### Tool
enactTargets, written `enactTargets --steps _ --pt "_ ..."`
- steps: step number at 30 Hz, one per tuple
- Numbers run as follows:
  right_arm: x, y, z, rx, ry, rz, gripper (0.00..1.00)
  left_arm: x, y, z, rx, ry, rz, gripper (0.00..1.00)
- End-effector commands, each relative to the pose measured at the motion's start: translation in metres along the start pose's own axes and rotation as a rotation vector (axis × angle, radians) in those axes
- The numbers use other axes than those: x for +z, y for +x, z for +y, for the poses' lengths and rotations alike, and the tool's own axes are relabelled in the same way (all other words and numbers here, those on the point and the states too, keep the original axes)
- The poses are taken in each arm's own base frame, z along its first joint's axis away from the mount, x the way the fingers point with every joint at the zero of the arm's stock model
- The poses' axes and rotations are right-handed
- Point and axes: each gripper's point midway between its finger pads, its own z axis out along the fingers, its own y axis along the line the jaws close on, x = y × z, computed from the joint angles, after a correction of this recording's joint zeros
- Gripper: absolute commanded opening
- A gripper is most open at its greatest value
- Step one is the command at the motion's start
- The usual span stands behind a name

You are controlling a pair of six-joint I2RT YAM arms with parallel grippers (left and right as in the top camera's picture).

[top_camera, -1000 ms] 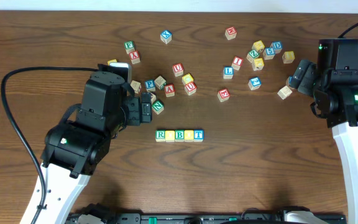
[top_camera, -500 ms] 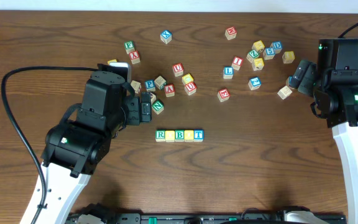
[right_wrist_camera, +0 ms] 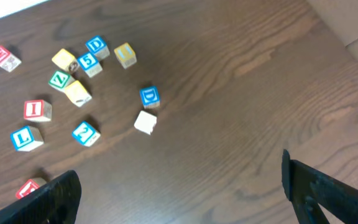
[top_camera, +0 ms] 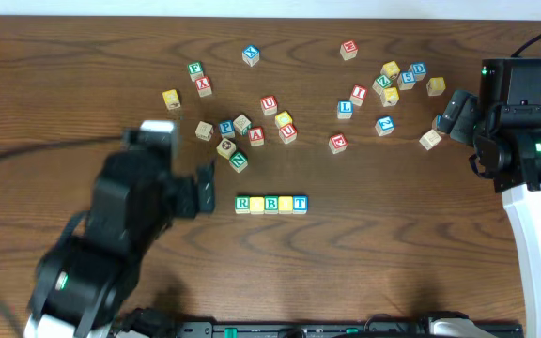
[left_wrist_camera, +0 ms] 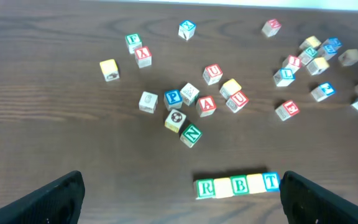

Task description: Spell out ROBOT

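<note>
Spelling looks done — ROBOT row [top_camera: 270, 204] sits mid-frame, left gripper [top_camera: 205, 192] and right gripper [top_camera: 449, 113] wide, empty — next, back away.

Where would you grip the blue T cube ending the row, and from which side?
Probably from above, fingers on the near and far faces of the blue T cube: its inner face touches the yellow cube, leaving no gap there.
</note>
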Motion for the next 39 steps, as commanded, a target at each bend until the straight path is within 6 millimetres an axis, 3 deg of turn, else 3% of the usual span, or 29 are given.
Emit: enactTargets --steps 1,9,17,25,32,39 --pt "-0.004 -0.006 -0.003 0.001 0.009 -0.02 0.99 -0.012 0.024 0.009 -0.024 0.014 -0.058 0.99" --pt "-0.004 -0.006 -0.003 0.001 0.009 -0.02 0.99 -0.018 0.03 0.036 -0.228 0.067 -0.429 0.99" --pt "-0.004 -0.006 -0.003 0.001 0.009 -0.02 0.99 -0.032 0.009 0.06 -0.235 0.058 -0.774 0.99" --pt "-0.004 -0.006 -0.003 0.001 0.009 -0.02 0.99 -0.033 0.014 0.082 -0.165 -0.026 -0.969 0.99" --pt "-0.004 -0.006 -0.003 0.001 0.009 -0.02 0.99 -0.001 0.036 0.095 -0.174 -0.05 -0.956 0.99" --pt "-0.004 -0.006 -0.003 0.001 0.009 -0.02 0.99 0.04 0.078 0.115 -0.24 -0.148 -0.724 0.99"
